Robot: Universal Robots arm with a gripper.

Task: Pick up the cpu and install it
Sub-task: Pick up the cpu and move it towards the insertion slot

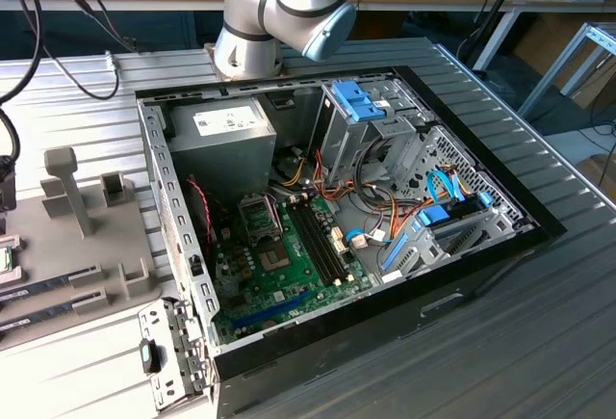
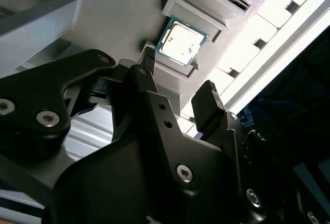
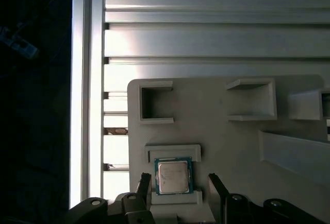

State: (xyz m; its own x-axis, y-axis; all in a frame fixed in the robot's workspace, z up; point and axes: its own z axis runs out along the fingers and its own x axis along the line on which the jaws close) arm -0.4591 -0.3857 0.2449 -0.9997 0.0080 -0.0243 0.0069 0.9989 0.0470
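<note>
The cpu (image 3: pixel 173 176) (image 2: pixel 180 41) is a small square chip with a silver top and a thin green rim. It lies flat in a recessed pocket of a grey fixture plate (image 3: pixel 232 147). My gripper (image 3: pixel 179 189) (image 2: pixel 179 72) is open and holds nothing. In the first wrist view its two black fingertips (image 3: pixel 144 185) stand on either side of the chip with a gap to each edge. In the exterior view the green motherboard (image 1: pixel 279 274) lies inside the open computer case (image 1: pixel 385 294), with the socket frame (image 1: pixel 258 215) hinged up.
The grey fixture (image 1: pixel 87 236) carries other raised holders and pockets (image 3: pixel 154 103) and rests on a ribbed aluminium table (image 3: pixel 206 38). A bright rail (image 3: pixel 87 90) runs beside the fixture. Cables, drive bays and a power supply (image 1: pixel 217 135) crowd the case.
</note>
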